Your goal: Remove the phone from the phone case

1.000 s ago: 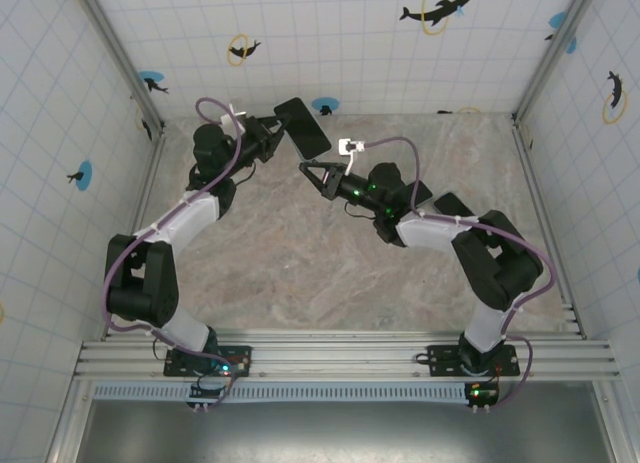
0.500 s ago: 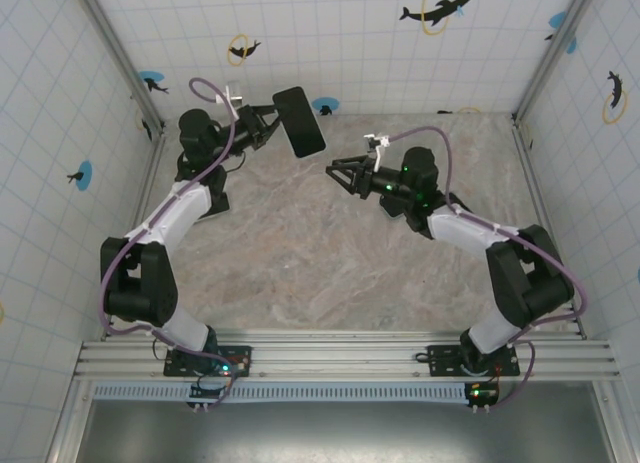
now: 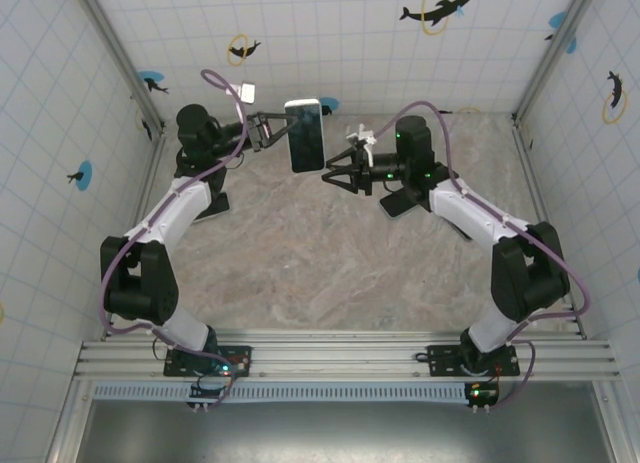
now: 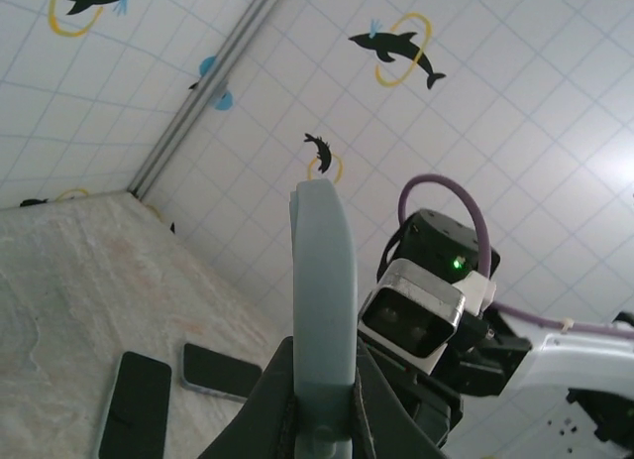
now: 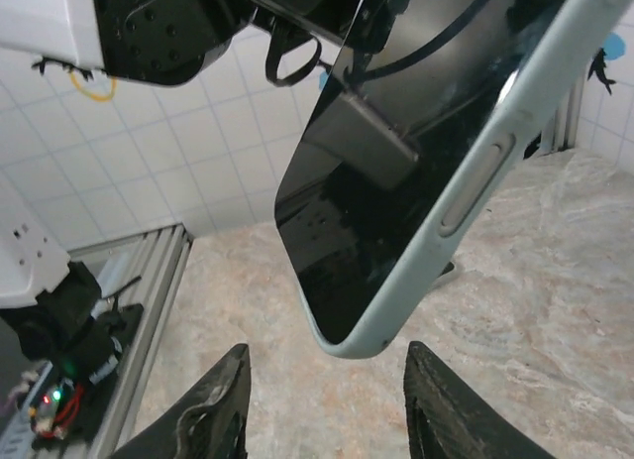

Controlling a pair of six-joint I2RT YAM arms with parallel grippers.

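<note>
Left end effector (image 3: 272, 130), clamped shut on the phone case (image 4: 322, 281), holds the phone (image 3: 306, 135) aloft over the table's (image 3: 300, 263) far side. Right end effector (image 3: 330, 176), jaws apart and empty, sits just beside the case's lower corner; best to pinch the rim only, squarely.

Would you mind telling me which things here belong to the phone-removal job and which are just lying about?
Belongs to the job:
- phone, seated in its case
- phone case, held up off the table

Just lying about:
- dark phone, flat on the table
- pale-edged phone, flat beside it
- dolphin stickers on the walls
</note>
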